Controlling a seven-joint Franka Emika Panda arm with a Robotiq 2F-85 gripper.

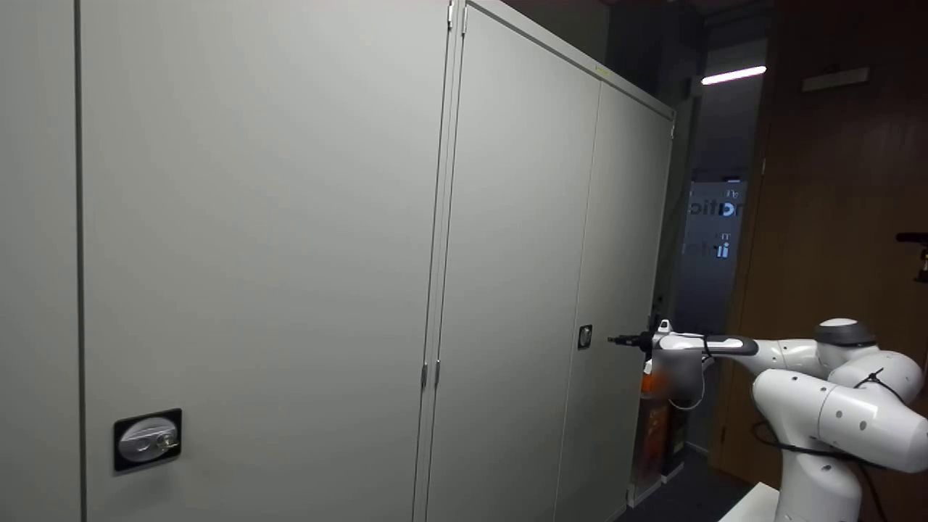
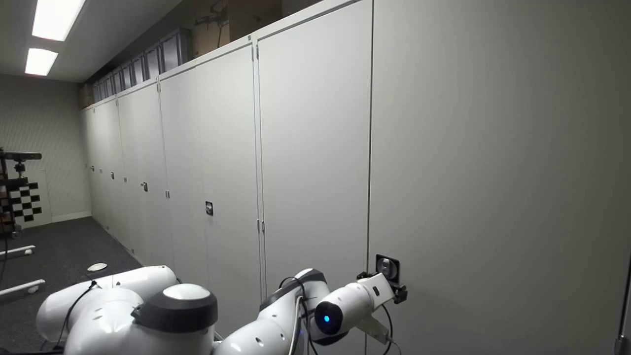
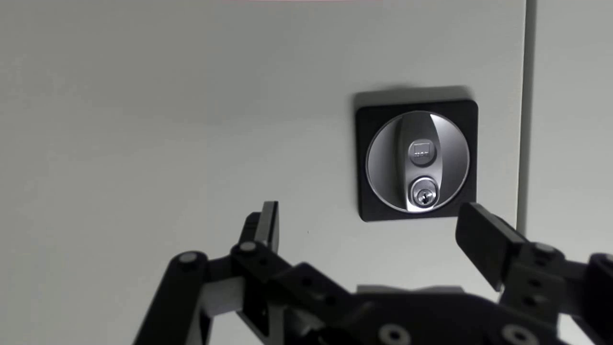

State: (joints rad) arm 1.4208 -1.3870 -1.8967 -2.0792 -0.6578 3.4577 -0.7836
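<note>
Gripper, black, two-fingered, its jaws standing wide apart, is near a round silver handle on a square black plate, mounted on a pale cabinet door beside a vertical seam.

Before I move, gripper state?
Gripper: open, jaws wide apart, holding nothing; the round handle on the cabinet door is ahead of it, not gripped.
</note>
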